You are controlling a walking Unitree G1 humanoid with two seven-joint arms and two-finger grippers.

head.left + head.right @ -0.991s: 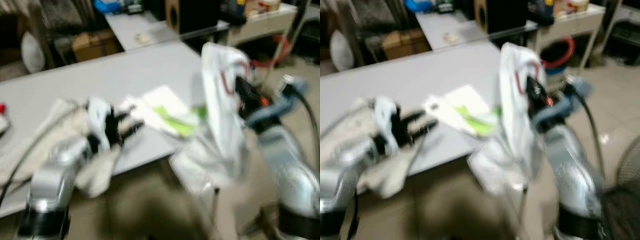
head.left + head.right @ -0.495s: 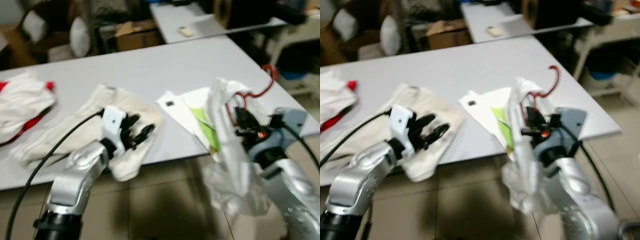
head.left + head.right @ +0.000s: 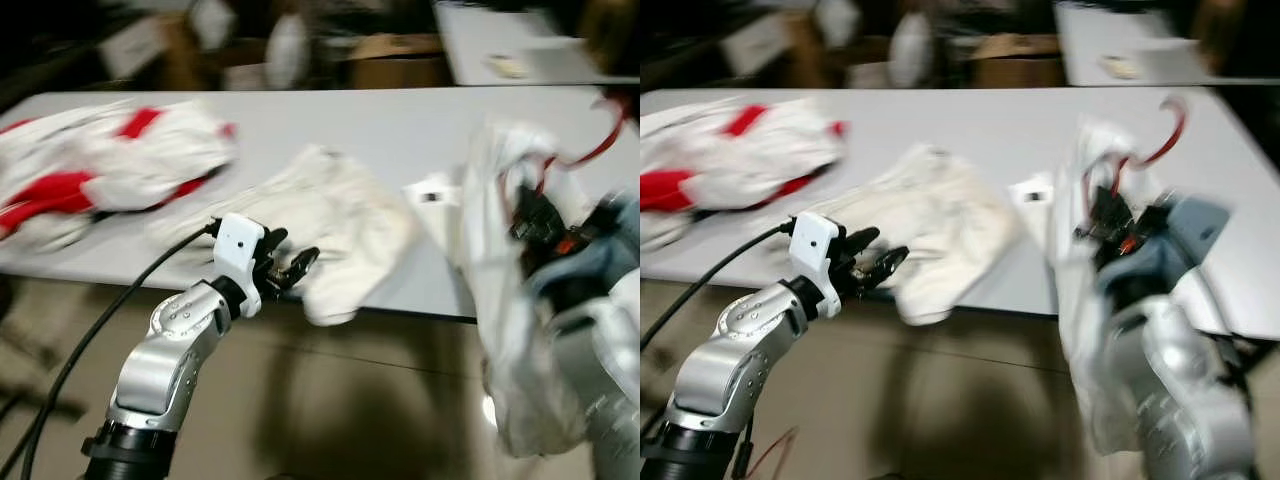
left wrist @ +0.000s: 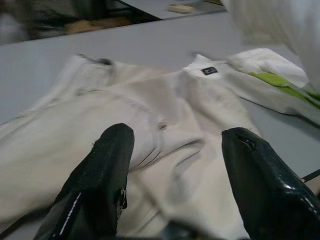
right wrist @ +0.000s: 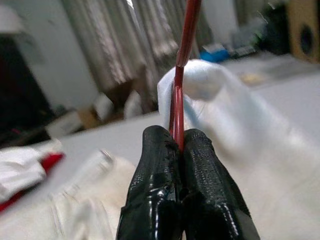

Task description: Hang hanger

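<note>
Red hanger point(image 5: 182, 60), draped with a white garment point(image 3: 1080, 300), sits pinched in the right hand point(image 5: 181, 145) off the table's point(image 3: 400, 120) near edge; left hand point(image 4: 175, 170) spread over a cream garment point(image 3: 340, 215).

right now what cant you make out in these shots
- Red hanger: the right gripper is shut on its wire, but the white garment draped over it hides its frame.
- Rail or hook to hang it on: not visible.
- Red and white clothes: motion blur in the eye views, cut unreadable.
- Background shelves: dark, blurred.
- Left gripper open above the cream garment.
</note>
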